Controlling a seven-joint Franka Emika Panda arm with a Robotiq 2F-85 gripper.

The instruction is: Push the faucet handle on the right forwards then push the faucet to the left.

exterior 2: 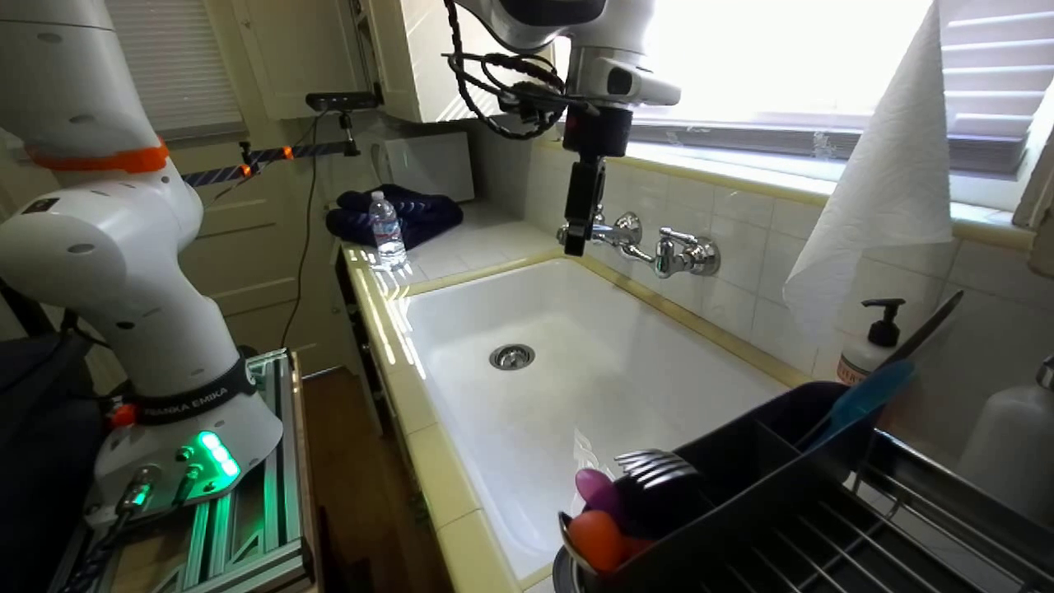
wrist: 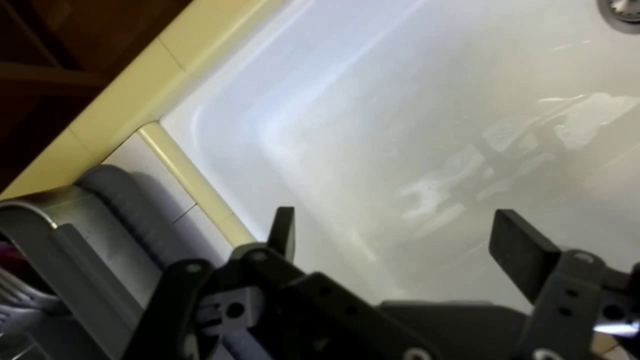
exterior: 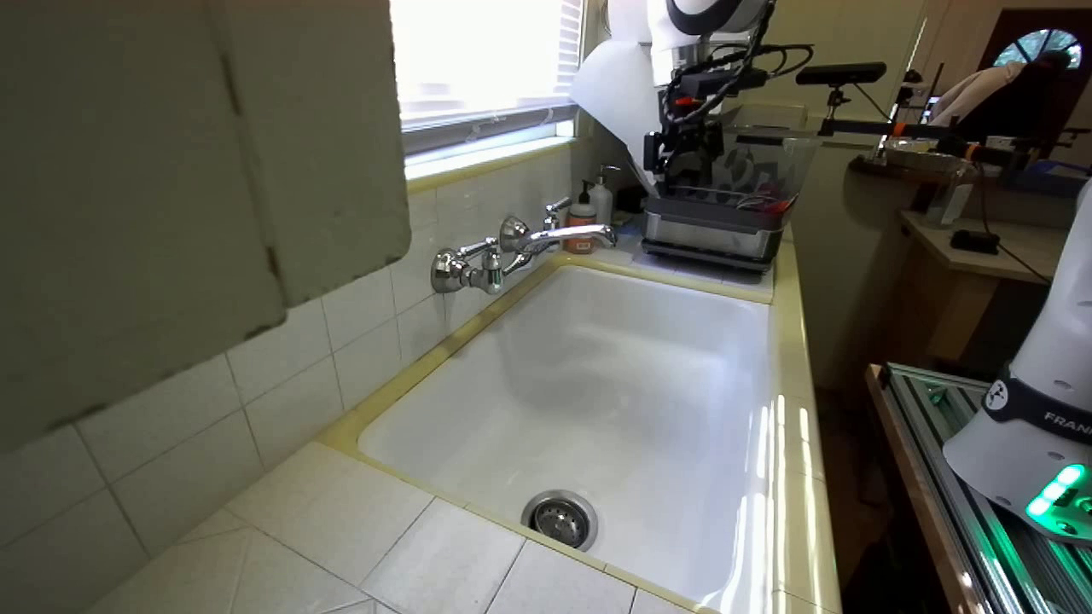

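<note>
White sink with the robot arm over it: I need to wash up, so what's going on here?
A white robot arm holds its black two-fingered gripper, open and empty, over the white sink. It stands clear of the shiny chrome wall faucet. The job is to push the small chrome lever handle on the right, then the faucet; whether either is done, I can't tell.

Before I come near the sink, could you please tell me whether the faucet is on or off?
Off, it seems: in an exterior view, no water falls from the faucet into the white sink.
</note>
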